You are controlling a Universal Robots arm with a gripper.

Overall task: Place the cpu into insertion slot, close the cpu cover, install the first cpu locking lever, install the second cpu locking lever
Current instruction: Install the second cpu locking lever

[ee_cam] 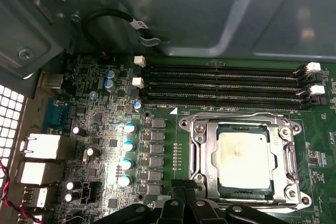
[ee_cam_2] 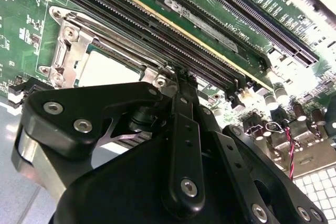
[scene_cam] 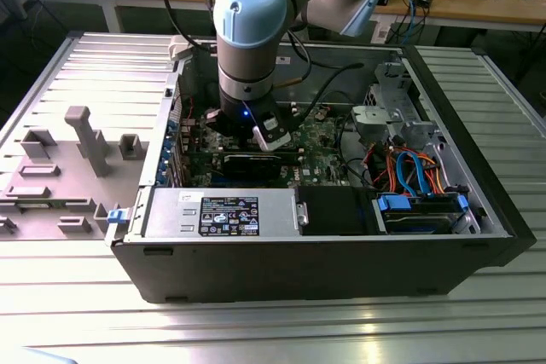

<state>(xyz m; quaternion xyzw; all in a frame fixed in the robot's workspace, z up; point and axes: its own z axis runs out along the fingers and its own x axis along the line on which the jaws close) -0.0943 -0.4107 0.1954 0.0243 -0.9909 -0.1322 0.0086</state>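
Partly hidden: cpu (ee_cam: 243, 160) under cpu cover (ee_cam: 247, 125); fingers (ee_cam: 185, 192) overlap socket edge.

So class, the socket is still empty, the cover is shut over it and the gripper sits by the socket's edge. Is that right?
Not quite: the socket is not empty. The first wrist view shows the cpu seated in it, its grey top visible through the window of the cover shut over it. The gripper does sit by the socket's edge.

The cpu (ee_cam: 243, 159) sits in the insertion slot (ee_cam: 206, 162) (cpu cover (ee_cam: 242, 123) closed over it).
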